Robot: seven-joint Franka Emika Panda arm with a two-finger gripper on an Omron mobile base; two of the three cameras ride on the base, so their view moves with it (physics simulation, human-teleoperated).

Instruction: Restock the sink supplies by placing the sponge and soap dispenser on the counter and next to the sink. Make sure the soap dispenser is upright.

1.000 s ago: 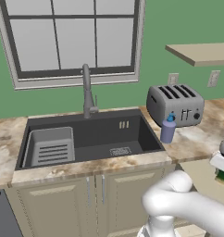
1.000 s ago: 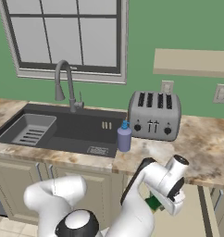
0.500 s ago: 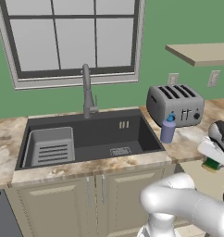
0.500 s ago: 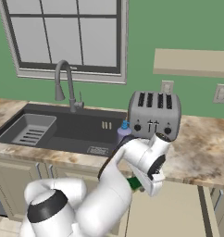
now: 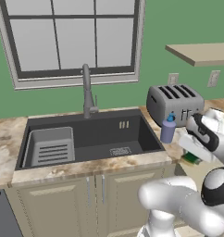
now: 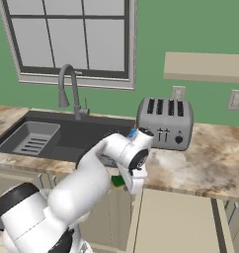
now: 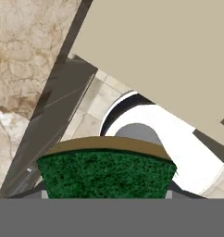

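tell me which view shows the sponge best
The hand view: the sponge sits close up at the bottom, its dark green scouring face and yellow edge clear. The left base view shows a small green bit under the arm; the right base view shows a green and yellow corner beside the gripper.

i see a grey toaster [image 5: 174, 103] on the counter [image 6: 218, 163] under a tan wall shelf [image 6: 205, 66], with a window [image 5: 72, 39] further left.
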